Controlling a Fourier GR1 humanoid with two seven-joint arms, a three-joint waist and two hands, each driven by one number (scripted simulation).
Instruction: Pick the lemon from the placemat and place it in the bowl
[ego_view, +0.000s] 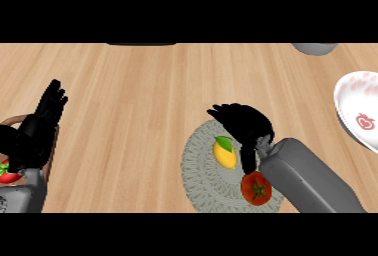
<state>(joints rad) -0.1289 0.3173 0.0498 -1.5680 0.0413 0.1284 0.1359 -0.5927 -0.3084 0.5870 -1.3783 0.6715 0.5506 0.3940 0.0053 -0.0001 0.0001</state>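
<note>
We see the lemon (224, 153) lying on the round grey placemat (198, 172) near a tomato (256, 188), well apart from the white bowl (360, 112) at the right edge. Our right hand (242, 122) arches over it with fingers loosely bent, not closed round it, and the thumb is just beside it, perhaps touching. Our left hand (38, 131) rests at the left edge, fingers straight.

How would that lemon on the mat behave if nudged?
The lemon looks oval and smooth, so it would probably roll if nudged. It seems solid, likely keeping its shape when held. The textured placemat may slow it slightly.
</note>
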